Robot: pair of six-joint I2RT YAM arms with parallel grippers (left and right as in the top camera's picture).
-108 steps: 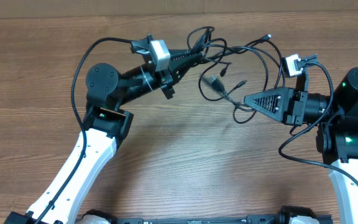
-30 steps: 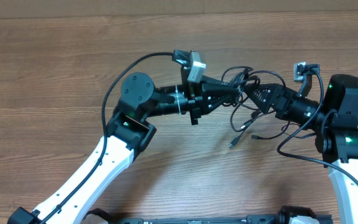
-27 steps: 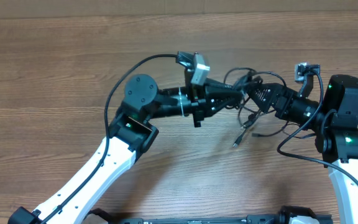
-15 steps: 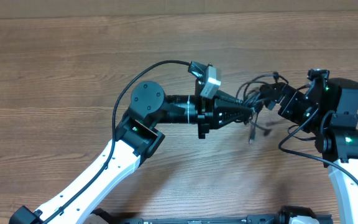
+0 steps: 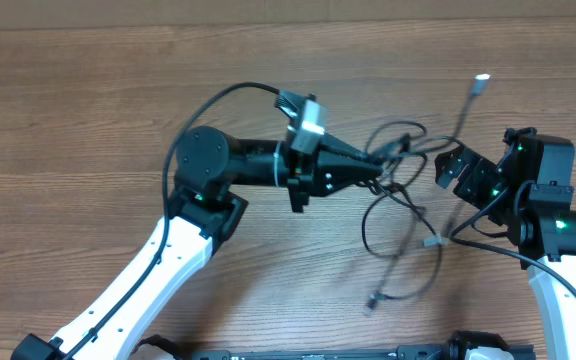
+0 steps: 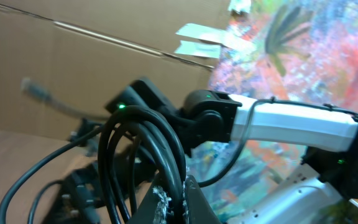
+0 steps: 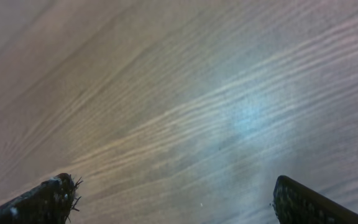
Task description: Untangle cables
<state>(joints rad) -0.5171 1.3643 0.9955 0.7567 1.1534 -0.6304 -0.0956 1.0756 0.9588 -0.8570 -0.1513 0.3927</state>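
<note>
The cables (image 5: 396,158) are thin black cords bunched at my left gripper (image 5: 381,170), which is shut on them above the table's middle. One strand flies up to the right and ends in a silver tip (image 5: 481,80). Other strands trail toward the front, ending in small plugs (image 5: 373,300). In the left wrist view the cords (image 6: 166,143) loop up out of the pinched left gripper (image 6: 180,188). My right gripper (image 5: 450,168) stands open just right of the bunch, holding nothing. The right wrist view shows its fingers (image 7: 50,200) wide apart over bare wood.
The wooden table (image 5: 88,110) stretches on all sides. My right arm (image 6: 278,118) fills the background of the left wrist view, against cardboard and a colourful sheet. Thick black arm wires (image 5: 218,100) arc over the left arm.
The left gripper has pulled back to the left with the bunch. Strands have swung loose, one up to the right, others down toward the front. The right gripper has drawn back rightward, now open.
</note>
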